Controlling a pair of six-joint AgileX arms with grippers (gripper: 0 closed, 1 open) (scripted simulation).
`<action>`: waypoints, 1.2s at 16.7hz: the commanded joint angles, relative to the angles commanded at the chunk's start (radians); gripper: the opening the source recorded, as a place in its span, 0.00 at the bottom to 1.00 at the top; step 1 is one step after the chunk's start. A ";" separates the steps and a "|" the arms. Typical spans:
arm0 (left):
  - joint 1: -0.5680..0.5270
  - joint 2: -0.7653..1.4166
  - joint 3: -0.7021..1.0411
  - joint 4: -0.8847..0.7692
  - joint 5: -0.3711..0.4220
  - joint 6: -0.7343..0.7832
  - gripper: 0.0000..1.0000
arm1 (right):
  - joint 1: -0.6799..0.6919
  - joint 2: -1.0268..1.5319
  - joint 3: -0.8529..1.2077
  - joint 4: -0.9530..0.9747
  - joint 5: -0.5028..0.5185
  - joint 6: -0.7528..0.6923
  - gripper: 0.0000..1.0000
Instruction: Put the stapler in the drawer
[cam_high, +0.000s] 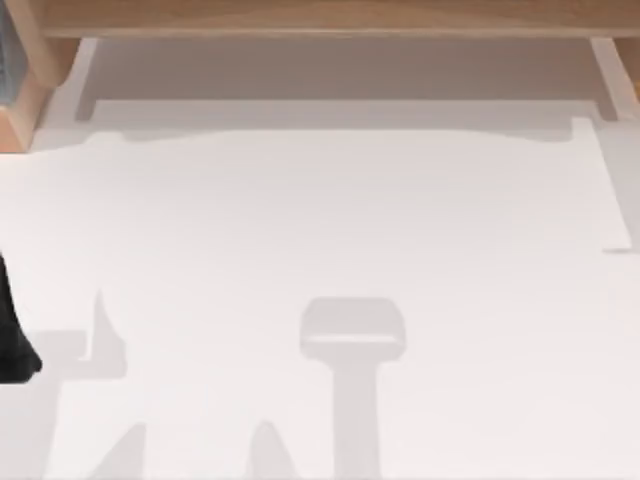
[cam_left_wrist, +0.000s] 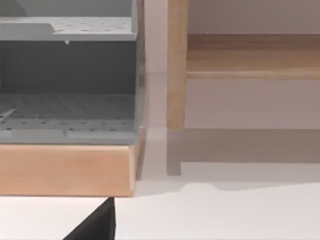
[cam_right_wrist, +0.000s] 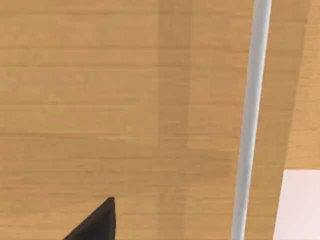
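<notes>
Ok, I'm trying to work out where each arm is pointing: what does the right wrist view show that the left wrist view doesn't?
Right wrist view alone: a close wood-grain panel crossed by a slim pale bar.
Left wrist view alone: a grey perforated rack sitting on a wooden base, with a wooden post and a wooden rail beside it.
Both: a patch of white table and a dark wedge close to the camera.
</notes>
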 joint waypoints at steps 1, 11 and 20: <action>0.000 0.000 0.000 0.000 0.000 0.000 1.00 | 0.004 0.002 0.003 -0.003 0.002 0.000 1.00; 0.000 0.000 0.000 0.000 0.000 0.000 1.00 | 0.063 0.028 0.076 -0.053 0.058 -0.002 0.92; 0.000 0.000 0.000 0.000 0.000 0.000 1.00 | 0.063 0.028 0.076 -0.053 0.058 -0.002 0.25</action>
